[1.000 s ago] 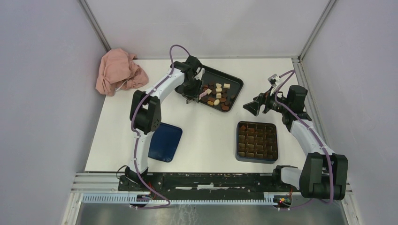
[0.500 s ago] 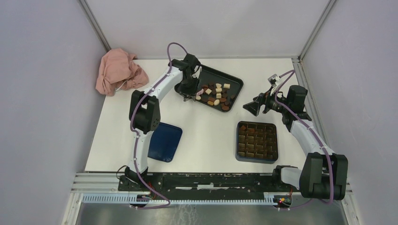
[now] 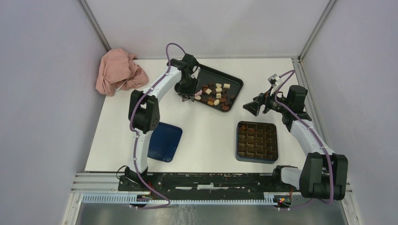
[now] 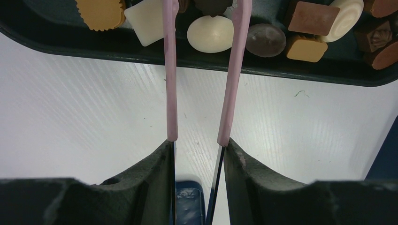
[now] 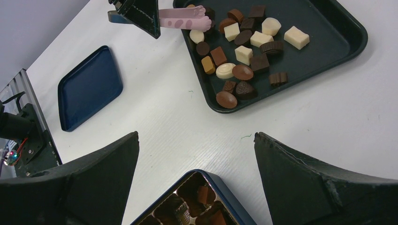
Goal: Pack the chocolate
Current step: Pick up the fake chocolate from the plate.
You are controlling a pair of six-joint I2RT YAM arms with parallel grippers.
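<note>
From above, the left hand (image 3: 188,96) sat at the upper-centre tray (image 3: 213,75), closed on the pink tongs (image 3: 201,93). The right hand (image 3: 253,107) hung at right of frame, just higher than the box (image 3: 238,140). In the left wrist view the tong tips reached among the chocolate (image 4: 210,33) along the top edge; whether they pinched a piece I couldn't tell. The right wrist view showed that hand spread wide and empty, with a few pieces in the box at the bottom and some twenty left on the tray, so most of the packing remained, I'd say.
</note>
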